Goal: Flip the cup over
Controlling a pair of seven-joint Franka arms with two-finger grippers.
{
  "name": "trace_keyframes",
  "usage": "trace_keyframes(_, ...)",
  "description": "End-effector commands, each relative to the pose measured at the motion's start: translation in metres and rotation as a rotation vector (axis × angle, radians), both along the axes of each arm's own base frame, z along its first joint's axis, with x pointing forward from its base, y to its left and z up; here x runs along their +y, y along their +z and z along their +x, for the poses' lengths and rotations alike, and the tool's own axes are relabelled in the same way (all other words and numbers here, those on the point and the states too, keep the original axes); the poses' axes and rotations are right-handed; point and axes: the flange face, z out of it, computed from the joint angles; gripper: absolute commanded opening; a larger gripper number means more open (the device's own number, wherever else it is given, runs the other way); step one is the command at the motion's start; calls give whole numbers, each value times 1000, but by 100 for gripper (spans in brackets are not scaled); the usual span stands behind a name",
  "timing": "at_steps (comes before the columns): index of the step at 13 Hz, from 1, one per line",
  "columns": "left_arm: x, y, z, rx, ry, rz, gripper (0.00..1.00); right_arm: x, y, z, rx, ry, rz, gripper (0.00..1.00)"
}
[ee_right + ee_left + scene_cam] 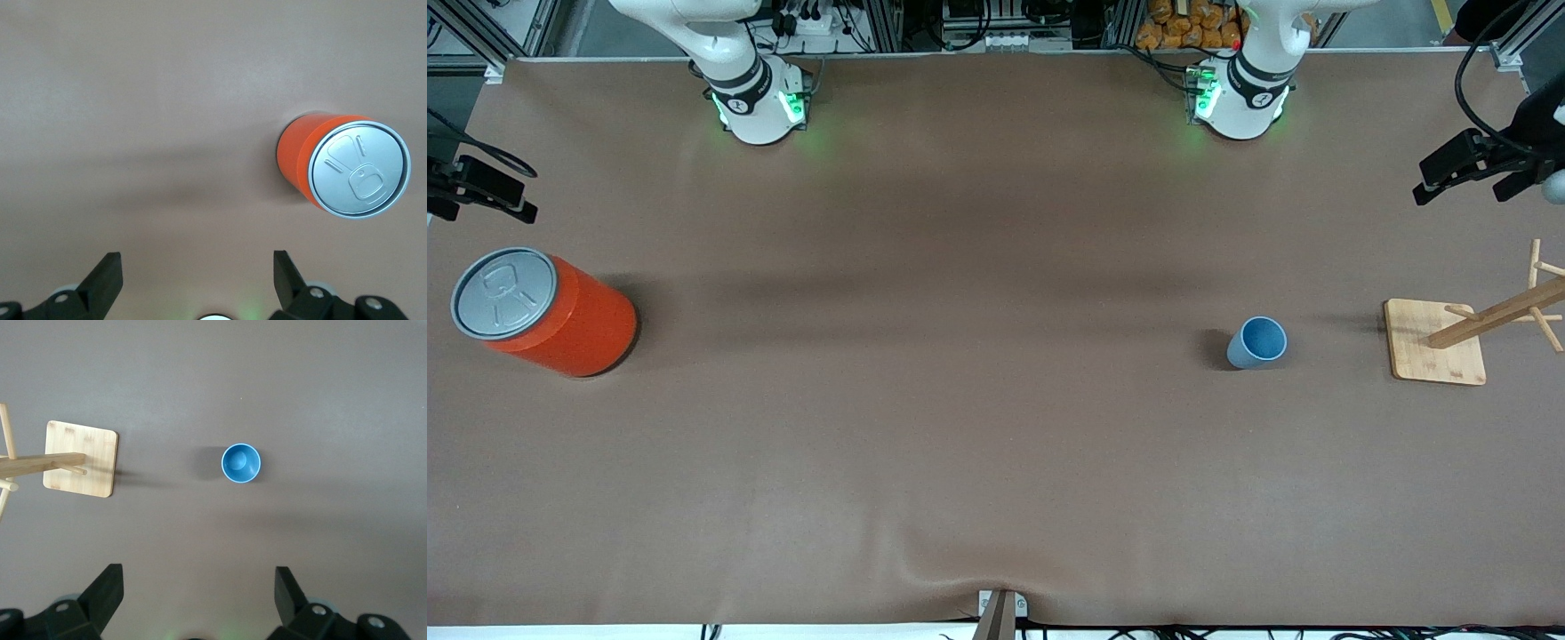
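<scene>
Cup stands mouth-up; left gripper hangs high above it, right gripper waits, both spread wide

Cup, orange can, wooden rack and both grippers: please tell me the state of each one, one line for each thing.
cup: upright on the table, mouth up, empty, not held.
orange can: upright, grey lid on, at the right arm's end of the table.
wooden rack: standing on its square base beside the cup, pegs bare.
left gripper: open, above the table near the cup, holding nothing.
right gripper: open, above the table near the orange can, holding nothing.
</scene>
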Motion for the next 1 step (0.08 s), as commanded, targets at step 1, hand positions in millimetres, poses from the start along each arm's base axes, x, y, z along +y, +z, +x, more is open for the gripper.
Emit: trace_keyframes(1, 2, 5, 0, 8, -6, 7, 100, -1, 3, 0, -5, -14, -13, 100)
